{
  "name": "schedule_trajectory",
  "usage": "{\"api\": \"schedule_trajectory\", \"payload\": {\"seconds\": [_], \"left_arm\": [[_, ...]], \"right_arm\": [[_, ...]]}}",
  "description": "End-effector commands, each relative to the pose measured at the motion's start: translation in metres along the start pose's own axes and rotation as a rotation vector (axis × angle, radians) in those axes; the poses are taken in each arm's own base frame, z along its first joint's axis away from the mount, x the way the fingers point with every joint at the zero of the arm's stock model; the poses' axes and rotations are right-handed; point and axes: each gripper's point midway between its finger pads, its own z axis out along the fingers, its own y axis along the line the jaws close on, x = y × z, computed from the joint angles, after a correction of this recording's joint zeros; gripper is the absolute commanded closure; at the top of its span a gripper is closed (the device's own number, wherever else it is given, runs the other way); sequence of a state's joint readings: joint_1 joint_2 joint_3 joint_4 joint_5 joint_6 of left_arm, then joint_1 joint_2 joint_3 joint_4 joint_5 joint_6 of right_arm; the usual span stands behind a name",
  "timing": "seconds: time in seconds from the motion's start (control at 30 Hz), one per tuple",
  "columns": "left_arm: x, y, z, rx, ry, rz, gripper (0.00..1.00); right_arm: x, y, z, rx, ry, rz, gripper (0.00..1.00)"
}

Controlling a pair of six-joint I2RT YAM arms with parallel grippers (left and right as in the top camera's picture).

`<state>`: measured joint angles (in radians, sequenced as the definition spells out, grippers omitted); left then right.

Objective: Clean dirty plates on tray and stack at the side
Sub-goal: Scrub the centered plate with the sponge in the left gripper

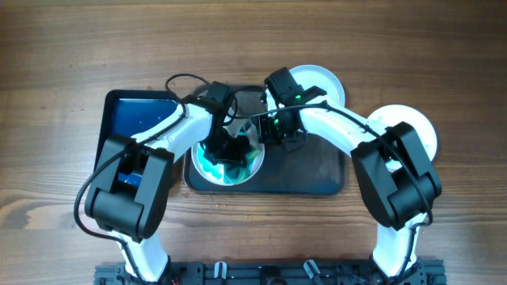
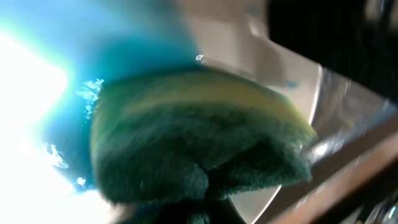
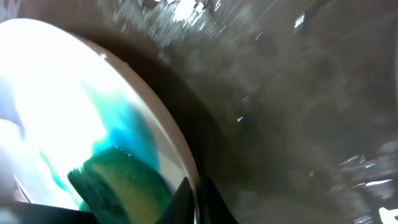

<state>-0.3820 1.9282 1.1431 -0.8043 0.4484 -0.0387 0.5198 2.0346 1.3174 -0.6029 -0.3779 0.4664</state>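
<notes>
Shows a dirty plate (image 1: 207,170) at lower left of the dark tray (image 1: 317,170), mid-frame from above. Presses a green-yellow sponge (image 2: 199,143), pinched in the left gripper (image 1: 224,152), flat into blue smears for scrubbing. Nips the plate's right rim with the right gripper (image 3: 194,205), likely against sliding. Has second plate (image 1: 325,79) and third plate (image 1: 420,131) beyond the tray's upper right.

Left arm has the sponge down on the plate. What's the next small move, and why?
Likely sweep the sponge in the left pincer across the blue smear on the plate: paint shows beside the sponge, so the plate isn't clean. The right pincer seems to pinch the rim, steadying it.
</notes>
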Motion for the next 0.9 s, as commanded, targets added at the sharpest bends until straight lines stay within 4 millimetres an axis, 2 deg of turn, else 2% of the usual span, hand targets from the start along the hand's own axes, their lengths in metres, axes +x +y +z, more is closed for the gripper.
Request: {"api": "schedule_trajectory", "payload": {"seconds": [0.0, 0.27, 0.47, 0.53, 0.73, 0.8, 0.87], "left_arm": [[-0.034, 0.068, -0.006, -0.281, -0.198, -0.393, 0.96], [-0.057, 0.110, -0.031, -0.491, -0.433, -0.627, 0.96], [-0.047, 0.145, -0.060, -0.732, -0.544, -0.723, 0.96], [-0.046, 0.148, -0.064, -0.762, -0.552, -0.722, 0.96], [-0.058, 0.144, -0.063, -0.732, -0.573, -0.666, 0.96], [-0.078, 0.124, -0.050, -0.608, -0.535, -0.499, 0.96], [-0.098, 0.081, -0.030, -0.375, -0.476, -0.239, 0.96]], "right_arm": [[0.007, 0.001, 0.004, 0.005, 0.021, 0.003, 0.96], [0.007, 0.001, 0.004, 0.005, 0.021, 0.003, 0.96], [0.006, 0.001, 0.004, 0.004, 0.020, 0.002, 0.96], [0.006, 0.001, 0.004, 0.003, 0.018, 0.002, 0.96], [0.005, 0.001, 0.004, 0.002, 0.016, 0.000, 0.96], [0.005, 0.002, 0.004, 0.000, 0.013, -0.001, 0.96], [0.004, 0.003, 0.004, -0.006, 0.011, -0.003, 0.96]]}}
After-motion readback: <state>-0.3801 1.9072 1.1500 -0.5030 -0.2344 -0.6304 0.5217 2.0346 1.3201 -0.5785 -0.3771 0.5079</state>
